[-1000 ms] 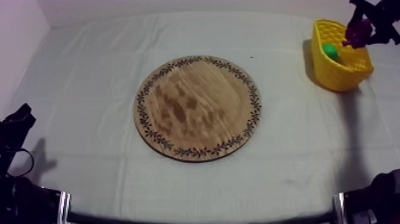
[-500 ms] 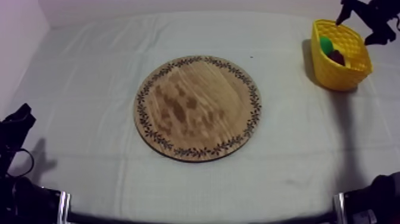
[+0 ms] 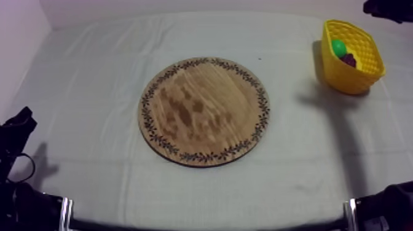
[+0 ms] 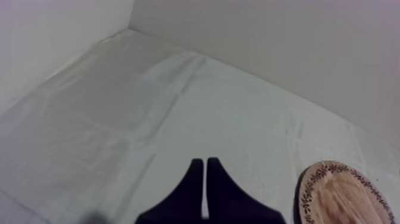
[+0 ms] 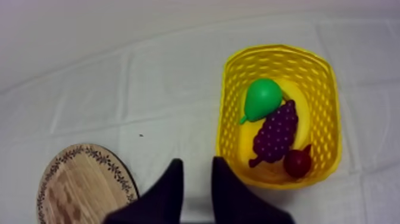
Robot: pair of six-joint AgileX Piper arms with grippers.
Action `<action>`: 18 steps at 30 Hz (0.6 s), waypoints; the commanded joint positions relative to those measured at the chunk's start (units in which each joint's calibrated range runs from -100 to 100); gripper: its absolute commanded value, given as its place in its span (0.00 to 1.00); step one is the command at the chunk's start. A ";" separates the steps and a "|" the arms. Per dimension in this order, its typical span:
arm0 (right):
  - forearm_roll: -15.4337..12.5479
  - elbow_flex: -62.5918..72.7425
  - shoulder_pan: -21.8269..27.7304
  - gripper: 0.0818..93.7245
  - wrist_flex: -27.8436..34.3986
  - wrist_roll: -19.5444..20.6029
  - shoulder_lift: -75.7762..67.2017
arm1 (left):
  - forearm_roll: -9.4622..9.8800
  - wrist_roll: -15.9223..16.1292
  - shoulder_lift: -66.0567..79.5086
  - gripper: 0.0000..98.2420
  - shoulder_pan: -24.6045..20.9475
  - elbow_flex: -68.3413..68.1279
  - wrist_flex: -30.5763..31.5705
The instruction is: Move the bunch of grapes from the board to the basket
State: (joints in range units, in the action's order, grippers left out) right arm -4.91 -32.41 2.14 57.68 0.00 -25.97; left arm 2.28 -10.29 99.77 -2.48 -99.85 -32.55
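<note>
The purple bunch of grapes lies inside the yellow basket, between a green pear and a small red fruit. My right gripper hangs above the cloth beside the basket, nearly closed, with nothing between its fingers. From above, the basket stands at the far right with the grapes and pear in it, and my right arm is high behind it. The round wooden board is bare. My left gripper is shut on nothing.
The board's patterned rim lies a little to the side of my left gripper, and also near my right gripper. My left arm rests low at the table's left edge. Grey-white cloth spreads between board and basket.
My right gripper let the grapes drop into the basket, then rose and drew back behind it. Its fingers stand closer together than half a second ago. The left arm has not moved.
</note>
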 commanded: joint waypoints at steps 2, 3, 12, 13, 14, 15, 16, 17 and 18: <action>0.88 -10.86 -0.53 0.04 -6.23 -0.22 -9.96 | -0.01 0.01 -0.03 0.00 -0.01 -0.04 -0.03; 1.18 -13.57 -0.69 0.03 -8.11 -0.31 -11.94 | -0.01 0.01 -0.03 0.00 -0.01 -0.04 -0.03; 2.31 -42.17 -1.28 0.01 -29.10 -2.54 -29.59 | -0.01 0.01 -0.03 0.00 -0.01 -0.04 -0.03; 1.35 -44.93 -1.15 0.01 -30.78 -3.97 -31.26 | -0.01 0.01 -0.03 0.00 -0.01 -0.04 -0.03; 0.23 -47.46 -1.06 0.01 -32.10 -5.55 -32.86 | -0.01 0.01 -0.03 0.00 -0.01 -0.04 -0.03; -0.97 -49.76 -1.01 0.01 -33.04 -7.21 -34.44 | -0.01 0.01 -0.03 0.00 -0.01 -0.04 -0.03; -2.18 -51.91 -1.01 0.01 -33.71 -8.80 -36.08 | -0.01 0.01 -0.03 0.00 -0.01 -0.04 -0.03; -3.34 -53.88 -1.00 0.01 -34.17 -10.32 -37.84 | -0.01 0.01 -0.03 0.00 -0.01 -0.04 -0.03; -4.46 -55.73 -0.96 0.01 -34.52 -11.78 -39.71 | -0.01 0.01 -0.03 0.00 -0.01 -0.04 -0.03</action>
State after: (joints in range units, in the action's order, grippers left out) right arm -7.25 -79.32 1.13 24.17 -6.99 -60.94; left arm 2.28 -10.29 99.77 -2.48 -99.85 -32.55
